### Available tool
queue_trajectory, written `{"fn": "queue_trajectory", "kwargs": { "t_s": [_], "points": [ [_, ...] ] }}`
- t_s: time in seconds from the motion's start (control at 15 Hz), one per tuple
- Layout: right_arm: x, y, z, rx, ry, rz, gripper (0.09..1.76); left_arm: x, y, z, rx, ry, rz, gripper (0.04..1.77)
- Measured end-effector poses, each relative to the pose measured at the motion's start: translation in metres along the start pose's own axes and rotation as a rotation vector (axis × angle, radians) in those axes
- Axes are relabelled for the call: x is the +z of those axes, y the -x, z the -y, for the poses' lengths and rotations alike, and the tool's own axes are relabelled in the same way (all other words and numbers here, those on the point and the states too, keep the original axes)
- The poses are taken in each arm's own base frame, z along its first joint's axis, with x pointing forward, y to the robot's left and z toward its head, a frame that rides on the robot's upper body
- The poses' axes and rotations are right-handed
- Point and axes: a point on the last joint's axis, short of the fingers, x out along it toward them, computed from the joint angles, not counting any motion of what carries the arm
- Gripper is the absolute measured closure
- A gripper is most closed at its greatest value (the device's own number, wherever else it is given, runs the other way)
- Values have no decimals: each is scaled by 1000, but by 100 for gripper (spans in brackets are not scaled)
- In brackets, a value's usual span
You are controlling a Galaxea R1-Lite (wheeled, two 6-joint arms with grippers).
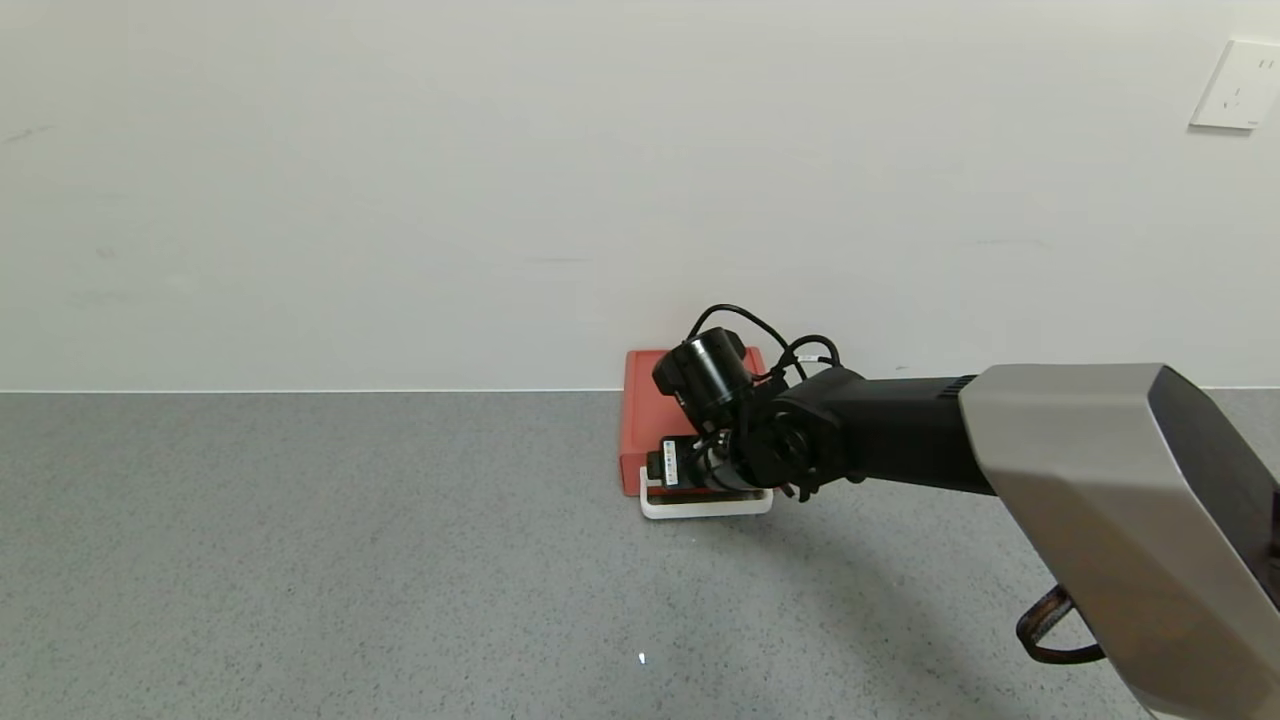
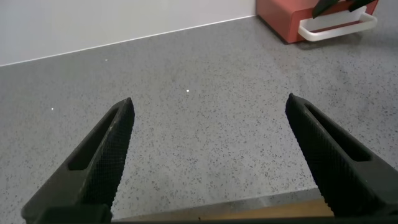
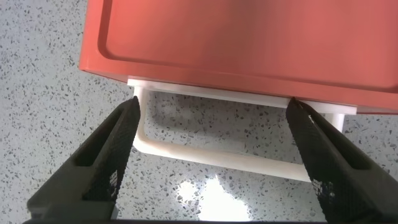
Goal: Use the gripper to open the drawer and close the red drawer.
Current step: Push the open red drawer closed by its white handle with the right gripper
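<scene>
The orange-red drawer box [image 1: 642, 410] sits on the grey table against the white wall, its white loop handle [image 1: 706, 505] facing forward. My right gripper [image 1: 700, 480] hangs directly over the handle, pointing down. In the right wrist view the box [image 3: 249, 37] and handle [image 3: 217, 155] lie below the open gripper [image 3: 211, 112], whose fingers [image 3: 109, 155] straddle the handle's width. The drawer looks shut. My left gripper [image 2: 210, 109] is open and empty over bare table, with the box [image 2: 283, 18] and handle [image 2: 336, 26] far off.
The grey speckled table [image 1: 300, 560] stretches wide to the left and front. The white wall [image 1: 500, 200] stands right behind the box. A wall socket [image 1: 1238, 85] is at the upper right. The table's front edge [image 2: 249, 211] shows in the left wrist view.
</scene>
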Motion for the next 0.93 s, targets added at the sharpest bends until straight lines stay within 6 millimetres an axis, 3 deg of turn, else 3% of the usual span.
{"fn": "queue_trajectory", "kwargs": {
  "t_s": [0.2,0.4,0.73,0.93],
  "points": [
    [0,5,-1,7,6,-7,14,0,0,0,0,0,0,6],
    [2,25,-4,17,30,-44,14,0,0,0,0,0,0,6],
    [18,96,7,77,74,-76,14,0,0,0,0,0,0,6],
    [26,150,33,87,112,-36,14,0,0,0,0,0,0,6]
  ]
}}
